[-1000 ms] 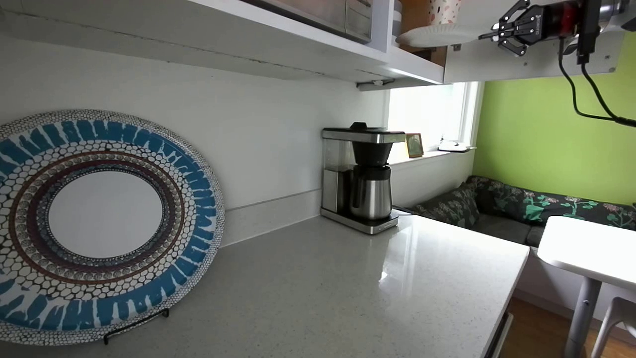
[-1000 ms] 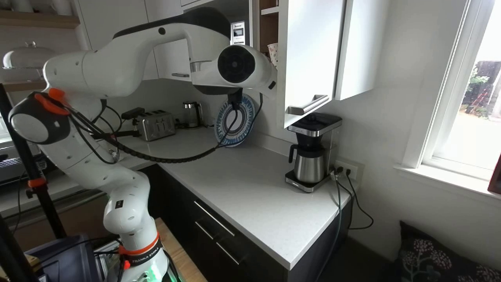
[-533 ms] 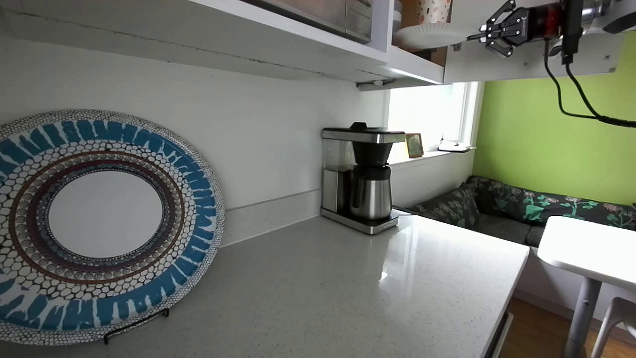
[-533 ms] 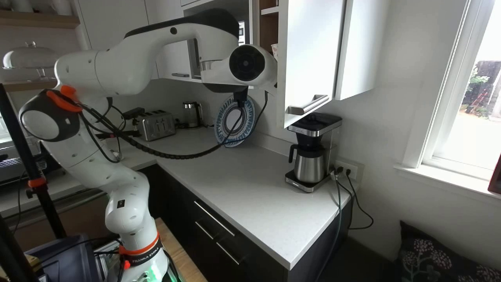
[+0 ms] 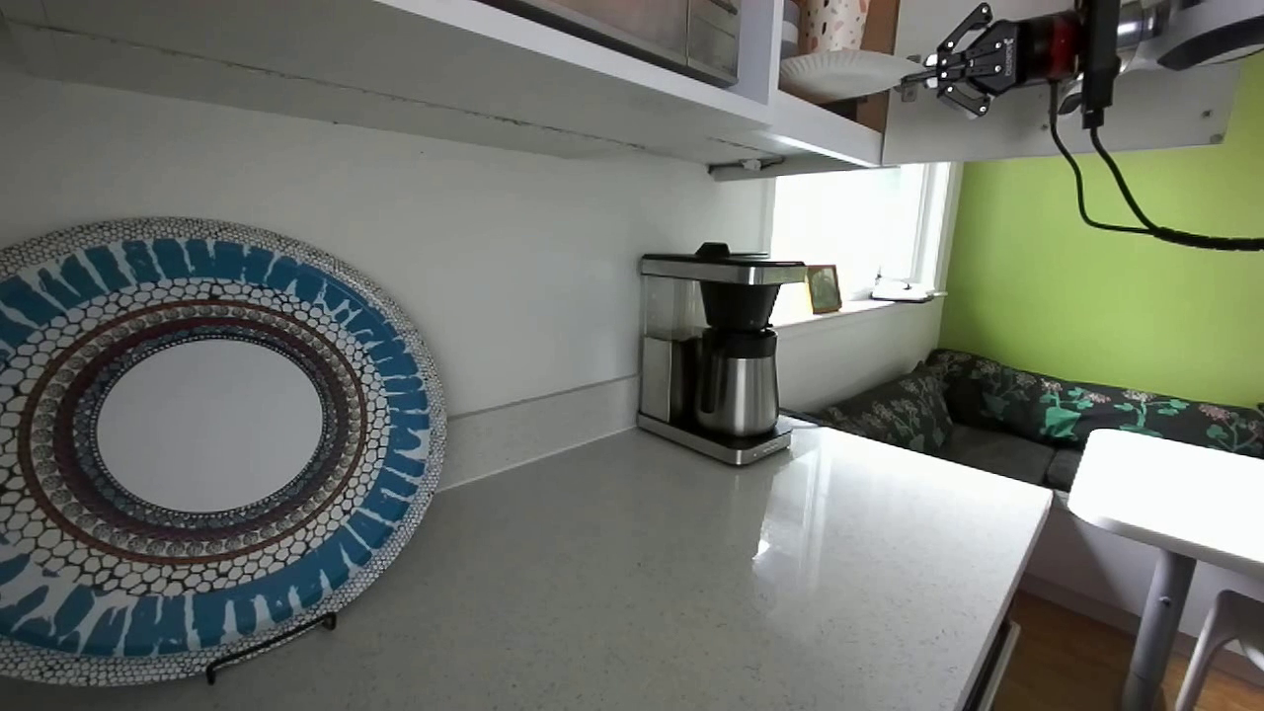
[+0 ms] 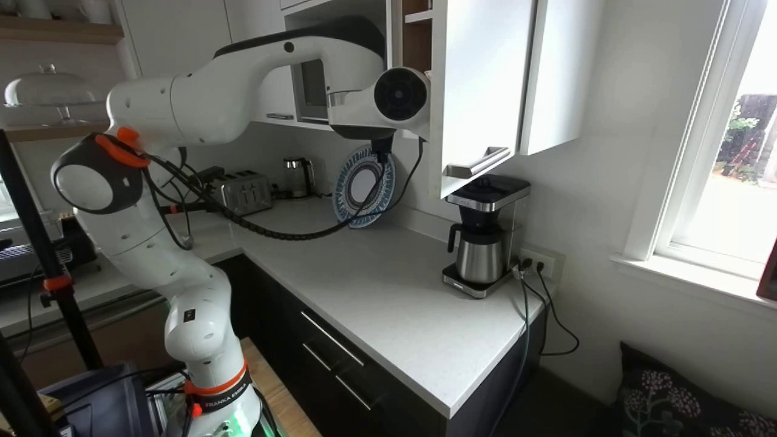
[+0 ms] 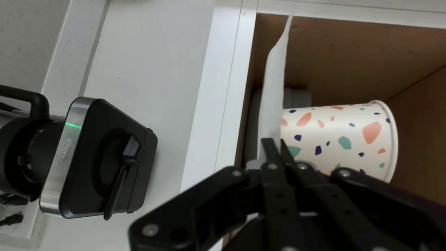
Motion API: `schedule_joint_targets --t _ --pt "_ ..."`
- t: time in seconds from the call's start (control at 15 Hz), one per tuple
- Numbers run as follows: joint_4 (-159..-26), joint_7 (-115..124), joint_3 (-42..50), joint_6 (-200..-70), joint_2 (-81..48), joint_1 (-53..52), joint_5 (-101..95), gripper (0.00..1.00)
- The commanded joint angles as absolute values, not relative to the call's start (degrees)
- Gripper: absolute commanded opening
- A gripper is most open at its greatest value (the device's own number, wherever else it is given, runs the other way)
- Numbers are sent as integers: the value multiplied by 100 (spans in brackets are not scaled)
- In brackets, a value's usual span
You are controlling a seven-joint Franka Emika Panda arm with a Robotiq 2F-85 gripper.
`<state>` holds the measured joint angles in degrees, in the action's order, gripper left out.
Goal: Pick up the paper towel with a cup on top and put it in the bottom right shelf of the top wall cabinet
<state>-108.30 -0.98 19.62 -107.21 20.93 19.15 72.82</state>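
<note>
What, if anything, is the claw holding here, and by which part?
The paper plate, pinched by its rim in the claw. The cup stands on it and is not itself gripped.

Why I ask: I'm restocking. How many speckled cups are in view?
1: the cup stands on the white plate that the gripper holds by its edge, at the open cabinet. Others may be hidden inside.

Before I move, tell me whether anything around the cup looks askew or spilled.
Nothing looks spilled; the cup sits base-down. One oddity: the gripper pinches the paper plate beneath it by one edge only, so it might tip.
</note>
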Motion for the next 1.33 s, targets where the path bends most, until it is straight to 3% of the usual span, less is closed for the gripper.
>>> schedule_joint_targets --t 0.0,1.27 --pt "-10644 36 1907 -10937 1880 1803 7407 0" --pt "-10407 0 1756 -11310 1435 1606 7607 0"
